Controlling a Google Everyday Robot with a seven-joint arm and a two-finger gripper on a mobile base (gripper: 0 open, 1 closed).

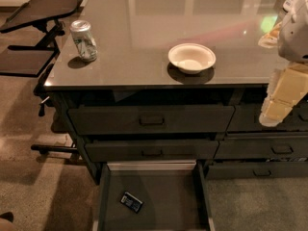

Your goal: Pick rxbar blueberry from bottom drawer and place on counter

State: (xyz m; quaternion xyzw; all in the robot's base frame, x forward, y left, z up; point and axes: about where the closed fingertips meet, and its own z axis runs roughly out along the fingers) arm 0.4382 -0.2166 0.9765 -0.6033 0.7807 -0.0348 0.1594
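The rxbar blueberry point(131, 201), a small dark bar with pale markings, lies flat on the floor of the open bottom drawer point(166, 189), left of the middle. The glossy grey counter point(144, 23) tops the dark cabinet above it. My gripper point(271, 115) hangs at the right edge of the view. It points down in front of the counter's right front edge, far above and to the right of the bar. It holds nothing that I can see.
A silver-green drink can point(83, 40) stands at the counter's left front. A white bowl point(191, 58) sits near the front middle. Two closed drawers with recessed handles point(151, 120) are above the open one. A dark tilted stand tray point(48, 6) is at the far left.
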